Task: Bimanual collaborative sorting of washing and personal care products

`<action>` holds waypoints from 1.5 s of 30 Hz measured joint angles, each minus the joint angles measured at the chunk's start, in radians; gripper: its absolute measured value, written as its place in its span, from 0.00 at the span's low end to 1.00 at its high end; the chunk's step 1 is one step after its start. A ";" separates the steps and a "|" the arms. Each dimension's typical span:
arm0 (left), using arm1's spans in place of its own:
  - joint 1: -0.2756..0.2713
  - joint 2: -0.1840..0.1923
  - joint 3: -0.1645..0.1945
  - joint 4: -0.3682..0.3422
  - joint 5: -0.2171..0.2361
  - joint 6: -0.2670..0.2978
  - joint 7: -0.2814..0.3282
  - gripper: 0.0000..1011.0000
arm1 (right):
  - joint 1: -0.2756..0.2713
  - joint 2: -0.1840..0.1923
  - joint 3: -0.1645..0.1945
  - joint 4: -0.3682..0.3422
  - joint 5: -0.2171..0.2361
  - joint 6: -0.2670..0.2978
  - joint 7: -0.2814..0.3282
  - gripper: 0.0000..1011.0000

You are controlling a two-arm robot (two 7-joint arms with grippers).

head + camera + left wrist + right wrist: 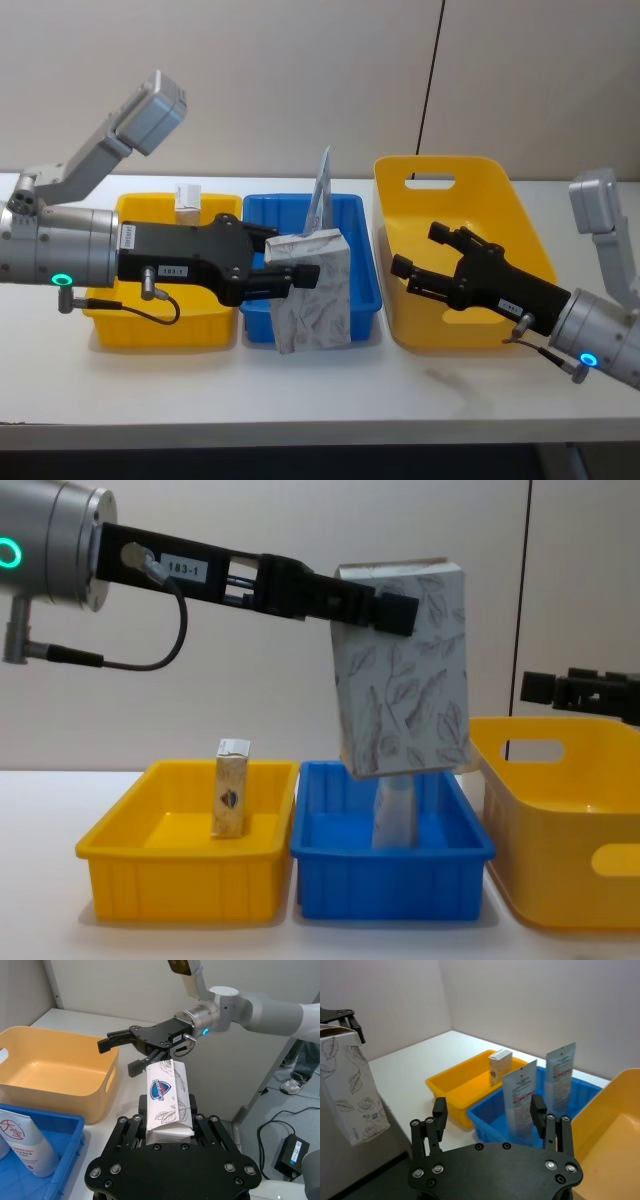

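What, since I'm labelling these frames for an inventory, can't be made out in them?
Head view: the white leaf-print carton, held by the left end effector, covers the blue bin's middle.
Chest view: that carton hides the pale blue pouch's top; the right end effector runs off the right edge.
Left wrist view: the white pack with red circle logo is cut by the edge.

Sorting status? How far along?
Done: small carton stands in the yellow tray, two packs in the blue bin. In hand: left gripper holds the leaf-print carton above the blue bin; right gripper open over the big yellow bin. Left: probably handover and placing that carton.
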 joint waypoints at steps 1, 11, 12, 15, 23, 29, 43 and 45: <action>0.000 0.000 0.000 0.000 0.000 0.000 0.000 0.36 | 0.009 0.002 -0.003 0.006 0.004 0.003 0.014 0.99; 0.000 0.000 0.000 0.000 0.000 0.000 0.000 0.36 | 0.132 0.024 -0.066 0.148 0.042 0.022 0.213 0.99; 0.000 0.000 0.000 0.000 0.000 0.000 0.000 0.36 | 0.141 0.025 -0.071 0.157 0.043 0.022 0.229 0.99; 0.000 0.000 0.000 0.000 0.000 0.000 0.000 0.36 | 0.173 0.025 -0.090 0.193 0.048 0.022 0.283 0.99; 0.000 0.000 0.000 0.000 0.000 0.000 0.000 0.36 | 0.234 0.022 -0.132 0.257 0.058 0.014 0.389 0.99; 0.000 0.000 0.000 0.000 0.000 0.000 0.000 0.36 | 0.256 0.024 -0.149 0.274 0.073 0.015 0.435 0.99; 0.000 0.000 0.000 0.000 0.000 0.000 0.000 0.36 | 0.262 0.049 -0.162 0.267 0.113 0.042 0.496 0.99; 0.000 0.000 0.000 0.000 0.000 0.000 0.000 0.36 | 0.262 0.053 -0.165 0.264 0.119 0.047 0.504 0.99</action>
